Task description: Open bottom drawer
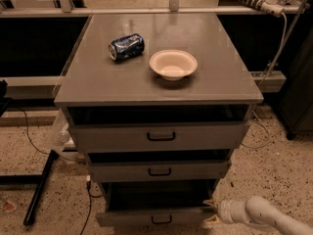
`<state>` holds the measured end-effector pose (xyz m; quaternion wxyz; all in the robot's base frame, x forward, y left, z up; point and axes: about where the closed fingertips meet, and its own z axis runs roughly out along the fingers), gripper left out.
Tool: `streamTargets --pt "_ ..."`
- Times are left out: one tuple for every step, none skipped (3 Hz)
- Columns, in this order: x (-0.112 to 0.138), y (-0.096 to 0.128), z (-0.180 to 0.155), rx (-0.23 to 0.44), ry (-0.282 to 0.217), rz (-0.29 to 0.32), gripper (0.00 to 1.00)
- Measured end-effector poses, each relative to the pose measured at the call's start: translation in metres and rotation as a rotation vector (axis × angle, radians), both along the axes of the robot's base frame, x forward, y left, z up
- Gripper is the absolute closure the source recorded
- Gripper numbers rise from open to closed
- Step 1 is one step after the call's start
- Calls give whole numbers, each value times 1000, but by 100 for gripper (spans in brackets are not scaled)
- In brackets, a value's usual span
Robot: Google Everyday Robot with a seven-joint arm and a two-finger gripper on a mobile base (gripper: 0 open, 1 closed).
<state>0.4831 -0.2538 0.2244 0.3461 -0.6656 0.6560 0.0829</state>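
Currently, grey cabinet [220, 77] with three fronts partly pulled out, bottom drawer [127, 218] lowest in cabinet, gripper [211, 213] at cabinet's lower right by that drawer's right end, gripper open, can [126, 46] and bowl [173, 64] on cabinet top.

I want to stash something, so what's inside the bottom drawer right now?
The bottom drawer stands pulled out; its visible interior is dark, with nothing discernible. The middle drawer covers its back part. The gripper is at its right front corner.
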Motion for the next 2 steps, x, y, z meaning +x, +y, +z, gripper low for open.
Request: streamTargets --pt "0 0 0 0 0 0 0" --pt "0 0 0 0 0 0 0"
